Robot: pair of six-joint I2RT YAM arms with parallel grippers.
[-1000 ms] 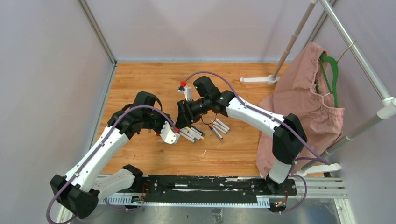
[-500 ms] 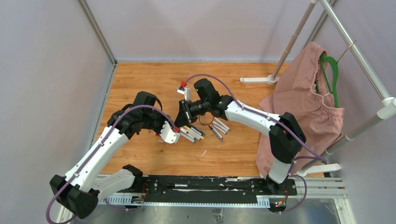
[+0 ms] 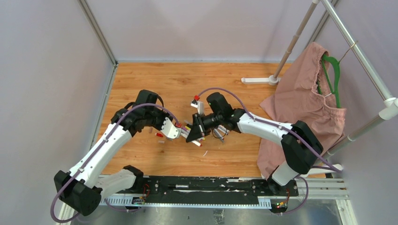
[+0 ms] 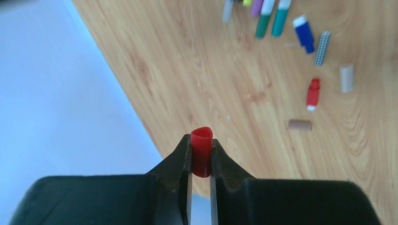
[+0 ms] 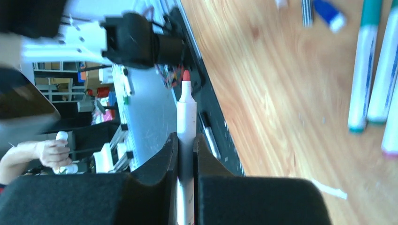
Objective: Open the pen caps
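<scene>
Overhead, my two arms meet over the middle of the wooden table (image 3: 141,84). The left claw (image 3: 172,131) sits at nine o'clock from the right claw (image 3: 194,134), and they are close together.

From the left wrist, the left claw (image 4: 201,157) is pinched tight on a red cap (image 4: 202,150). The cap's hollow mouth faces up and nothing is in it. From the right wrist, the right claw (image 5: 186,140) is clamped on a white pen (image 5: 186,112), whose bare red tip points toward the left arm. I judge the grips are split this way so that one side anchors the barrel while the other draws the cap straight off. This cap looks already free.

More loose caps lie on the wood at about two o'clock from the left claw: a blue cap (image 4: 304,33), a pale cap (image 4: 346,78), a second red cap (image 4: 313,92) and a brown cap (image 4: 300,124). Green-ended pens (image 4: 271,21) lie at one o'clock, their upper ends cut off by the frame.

A second ago, the right claw hung over the pile of pens with its jaws apart. It has since come toward six o'clock and closed on the pen. The left claw has edged slightly toward twelve o'clock, with the same tight grip.
</scene>
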